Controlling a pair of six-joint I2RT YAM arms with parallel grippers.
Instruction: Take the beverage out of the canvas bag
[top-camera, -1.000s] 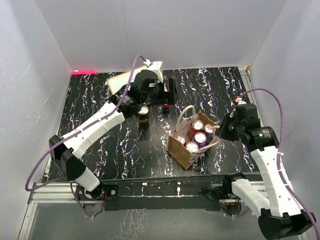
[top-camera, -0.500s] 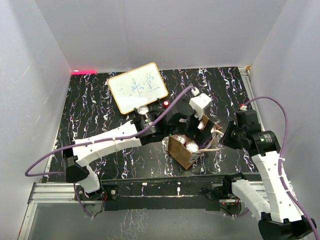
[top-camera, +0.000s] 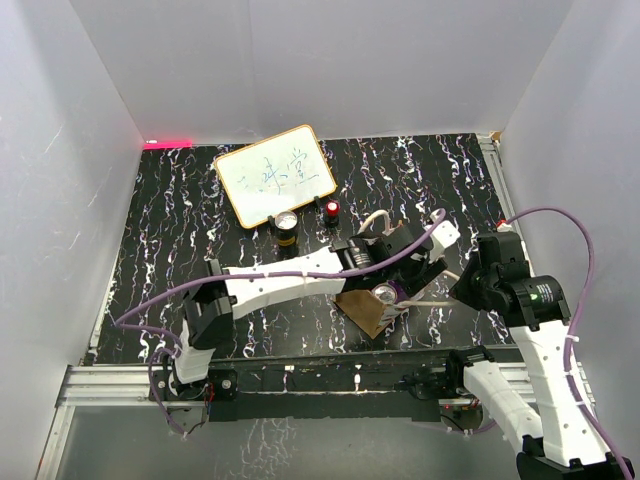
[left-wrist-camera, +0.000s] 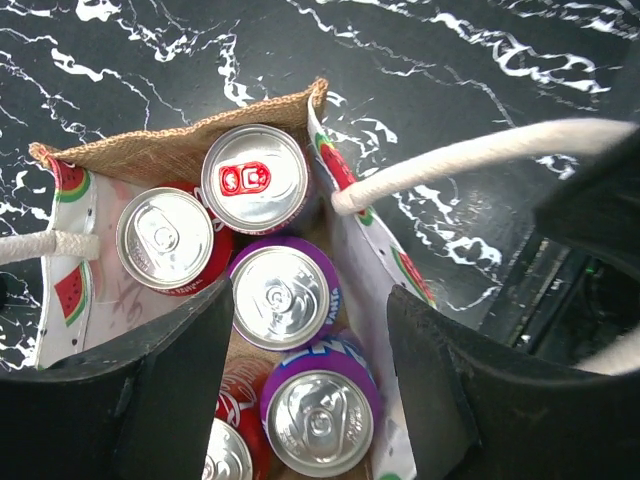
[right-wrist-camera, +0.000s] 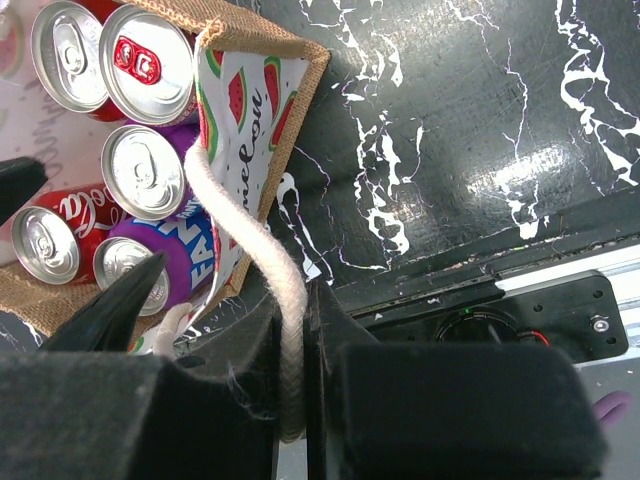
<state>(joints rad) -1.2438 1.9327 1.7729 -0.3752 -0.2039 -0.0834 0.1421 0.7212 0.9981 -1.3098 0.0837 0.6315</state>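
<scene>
canvas bag (left-wrist-camera: 170, 152): rough weave (glossy lining) | cans (left-wrist-camera: 278, 297): shiny metal | table (left-wrist-camera: 450, 60): glossy

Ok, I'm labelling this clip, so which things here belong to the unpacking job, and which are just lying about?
Job: canvas bag; the cans inside it; left gripper, straddling a purple can; right gripper, shut on the cord handle.
Lying about: whiteboard; small red-topped object; a lone can beside it, outside the bag, maybe already taken out.

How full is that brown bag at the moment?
Well stocked. The canvas bag holds five cans, standing upright and packed side by side with their tops showing. Both wrist views show all five inside.
</scene>
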